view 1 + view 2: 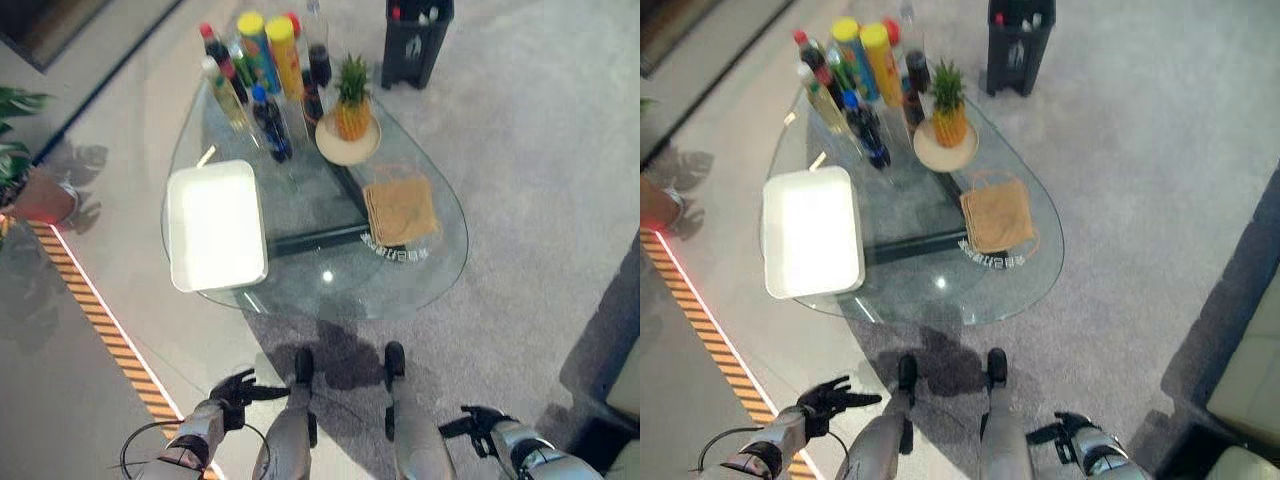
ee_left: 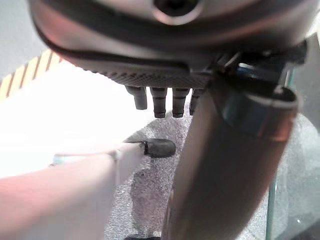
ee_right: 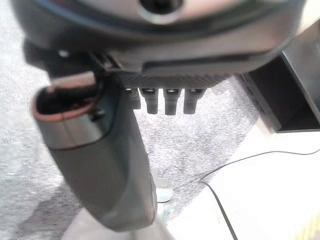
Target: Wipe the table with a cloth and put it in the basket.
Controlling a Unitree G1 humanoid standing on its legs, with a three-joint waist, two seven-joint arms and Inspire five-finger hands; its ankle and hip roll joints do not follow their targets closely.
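A folded tan cloth lies flat on the right side of the glass table. A white rectangular basket stands on the table's left side with nothing inside. Both hands hang low in front of the table, well short of its near edge. My left hand is open with straight fingers and holds nothing. My right hand is likewise open, its fingers straight over the grey carpet.
Several bottles and cans crowd the table's far end beside a pineapple on a plate. A black bin stands beyond the table. A potted plant and a striped floor strip are at the left.
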